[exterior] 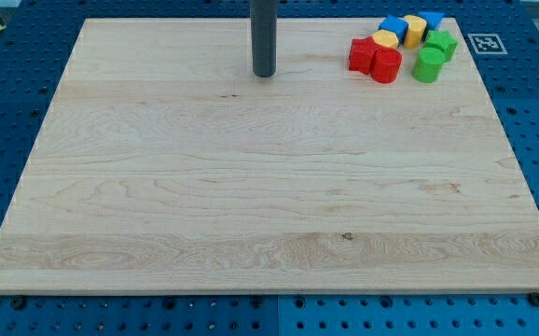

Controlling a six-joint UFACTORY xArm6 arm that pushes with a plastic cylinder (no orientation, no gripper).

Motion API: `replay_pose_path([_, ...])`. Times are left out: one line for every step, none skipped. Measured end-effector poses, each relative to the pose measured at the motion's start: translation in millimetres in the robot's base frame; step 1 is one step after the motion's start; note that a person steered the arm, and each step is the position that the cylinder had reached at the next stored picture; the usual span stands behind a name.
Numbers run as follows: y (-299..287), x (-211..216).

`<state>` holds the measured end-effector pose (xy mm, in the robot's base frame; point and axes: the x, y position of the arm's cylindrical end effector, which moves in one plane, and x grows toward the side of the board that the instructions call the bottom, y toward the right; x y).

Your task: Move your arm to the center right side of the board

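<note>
My tip (264, 74) is the lower end of a dark rod that comes down from the view's top. It rests on the wooden board (251, 187) near the top edge, a little left of middle. A cluster of blocks lies at the board's top right, well to the right of my tip. It holds two red blocks (364, 54) (387, 64), two yellow blocks (384, 38) (414, 29), two blue blocks (393, 25) (431, 19) and two green blocks (428, 65) (441, 43). My tip touches none of them.
A white square marker tag (484, 43) sits on the blue pegboard table (531, 93) just off the board's top right corner. The blue table surrounds the board on all sides.
</note>
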<state>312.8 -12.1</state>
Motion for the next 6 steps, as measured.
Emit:
replay_pose_path([0.0, -0.6])
replay_pose_path([0.0, -0.6])
replay_pose_path([0.5, -13.0])
replay_pose_path([20.5, -33.0])
replay_pose_path([33.1, -32.6])
replay_pose_path([48.1, 8.4])
